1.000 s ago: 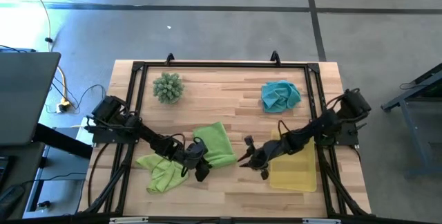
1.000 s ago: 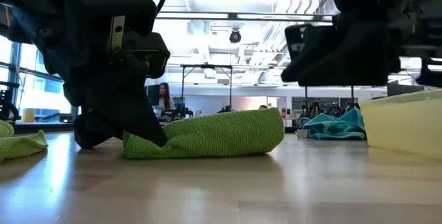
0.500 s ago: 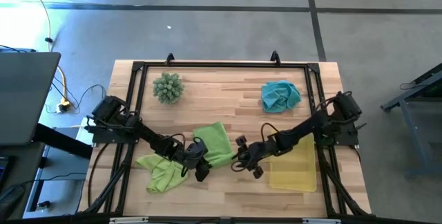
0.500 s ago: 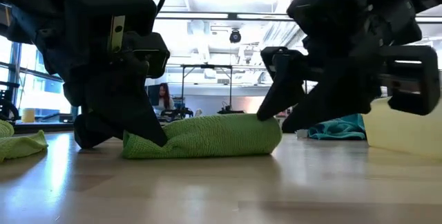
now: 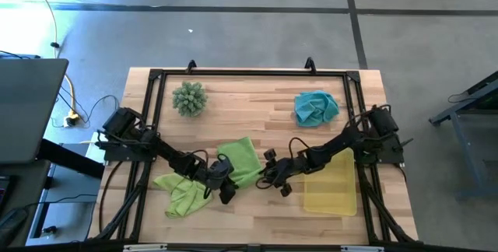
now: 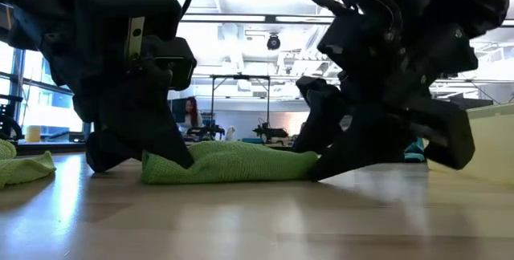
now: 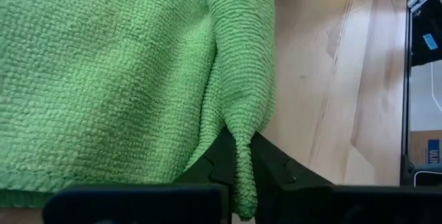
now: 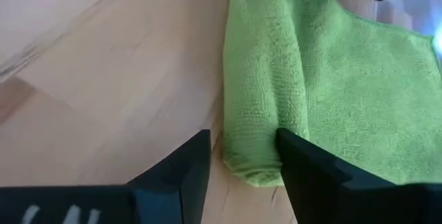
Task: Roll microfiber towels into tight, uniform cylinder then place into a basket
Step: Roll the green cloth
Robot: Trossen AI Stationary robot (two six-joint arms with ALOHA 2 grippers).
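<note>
On the wooden table [image 5: 257, 120] lies a partly rolled lime towel [image 5: 243, 162]. The left gripper [image 5: 220, 180] is clamped on 1 end of its roll; the right gripper [image 5: 268, 176] stands spread at the other end, one finger [image 8: 304, 162] touching it. The yellow basket [image 5: 331, 190] sits beside the right arm, a second lime towel [image 5: 180, 192] by the left arm, a teal towel [image 5: 316, 107] well apart.

Two black jointed arms [image 5: 167, 157], blk cables, chunky matte jaws.
</note>
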